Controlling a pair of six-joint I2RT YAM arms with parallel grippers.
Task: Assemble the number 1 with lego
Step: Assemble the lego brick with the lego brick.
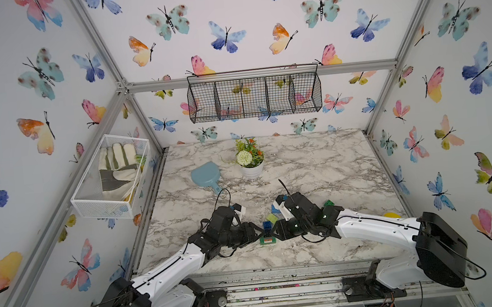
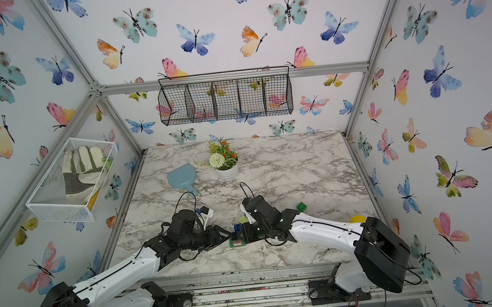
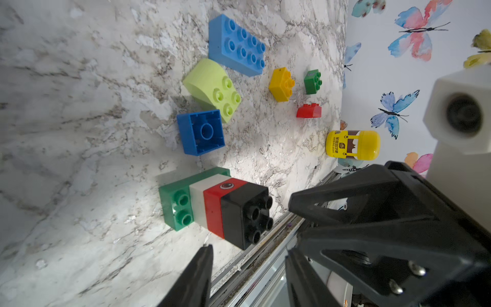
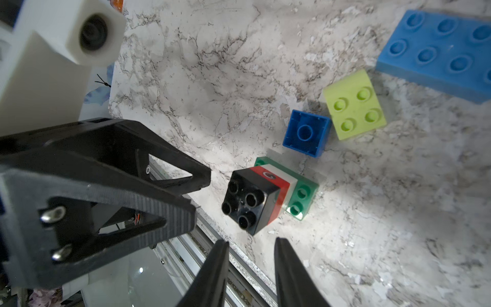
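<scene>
A lego stack [image 3: 220, 204] stands near the table's front edge: black on red on white on a longer green brick, also seen in the right wrist view [image 4: 265, 196] and in a top view [image 1: 268, 241]. My left gripper [image 3: 250, 248] is open and empty, just left of the stack. My right gripper [image 4: 251, 240] is narrowly open and empty, just right of it. The tips nearly meet over the stack. Loose behind it lie a dark blue brick [image 3: 200, 131] with its studs down, a lime brick [image 3: 212, 87], a long light blue brick [image 3: 236, 45], and yellow [image 3: 281, 83], green [image 3: 313, 81] and red [image 3: 308, 111] bricks.
A yellow-lidded jar [image 3: 352, 144] stands at the right front of the table. A flower pot [image 1: 250, 160] and a blue scoop [image 1: 205, 174] sit toward the back. A black wire basket [image 1: 254, 97] hangs on the back wall, and a white basket [image 1: 110, 175] with gloves on the left wall.
</scene>
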